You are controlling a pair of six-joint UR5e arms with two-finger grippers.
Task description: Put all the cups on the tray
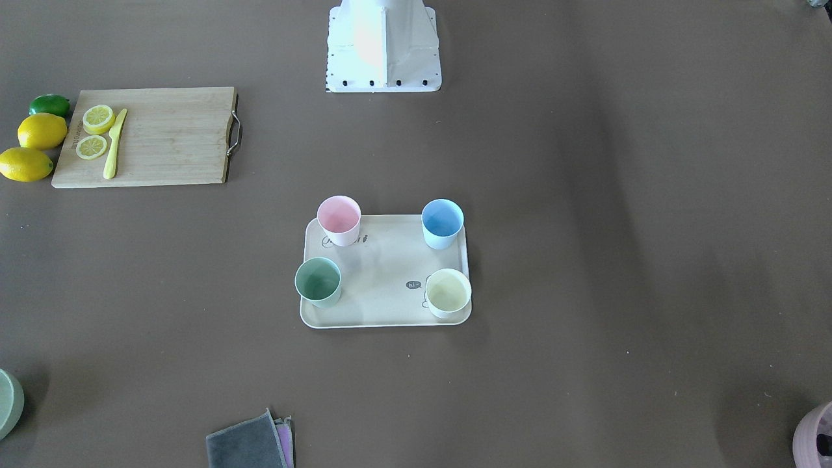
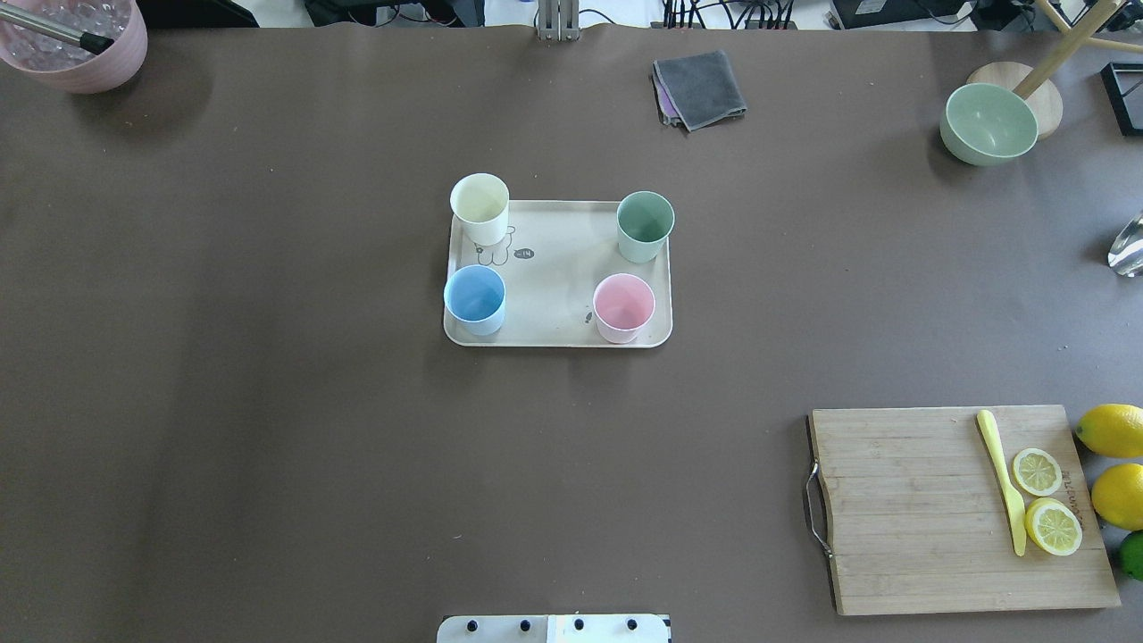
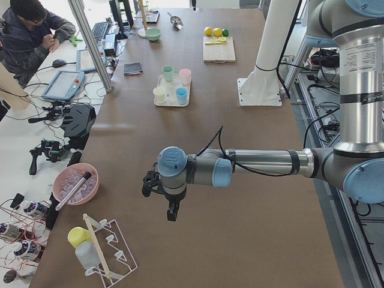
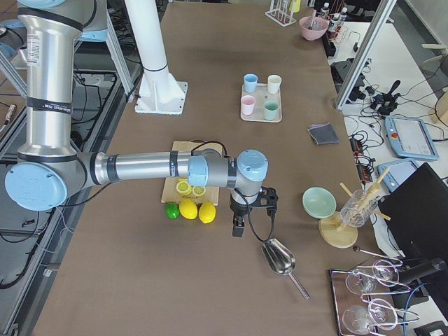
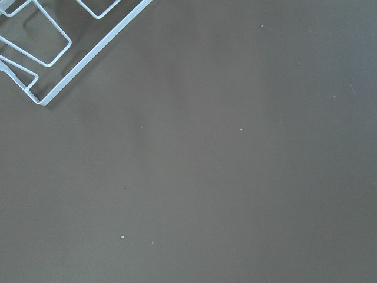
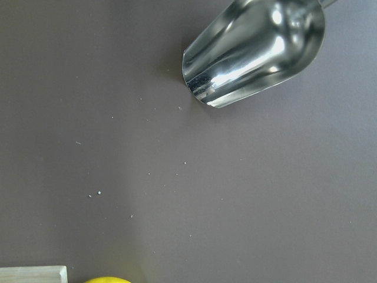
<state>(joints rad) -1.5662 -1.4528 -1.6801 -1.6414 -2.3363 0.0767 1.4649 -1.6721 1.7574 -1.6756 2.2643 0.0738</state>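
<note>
Left wrist cam: bare brown table (image 5: pixel 224 177) and one corner of a white wire rack (image 5: pixel 59 53). Right wrist cam: a metal scoop (image 6: pixel 259 50) on its side, plus slivers of the cutting board (image 6: pixel 32 274) and a lemon (image 6: pixel 109 280) at the bottom edge. Neither cam catches its own fingers.

The arms show in the side cams only. There the left gripper (image 3: pixel 172 210) hangs over the table's left end, near the rack. The right gripper (image 4: pixel 239 225) hangs just past the lemons, with the scoop close by. From those angles I can't tell how wide either one stands, but neither grips anything.

Overhead and front cams cover the middle of the table. Nearest on the robot's right is the cutting board, carrying a yellow knife (image 2: pixel 1002 478) and two lemon slices (image 2: pixel 1037 471). Whole lemons and a lime (image 2: pixel 1134 554) sit just beside it.

The tray (image 2: pixel 558 295) lies mid-table, straight out from the robot base (image 2: pixel 554 630). All four cups stand on it, upright and apart, one per corner:
- blue cup (image 2: pixel 475 299), near left
- pink cup (image 2: pixel 623 306), near right
- cream-yellow cup (image 2: pixel 479 207), far left, partly covering the rabbit drawing
- green cup (image 2: pixel 645 225), far right

The tray is well apart from both grippers, roughly between them along the table.

At the far edge there is a folded grey cloth (image 2: pixel 701 87), a green bowl (image 2: pixel 989 123) to the right and a pink container (image 2: pixel 76 40) in the left corner.
</note>
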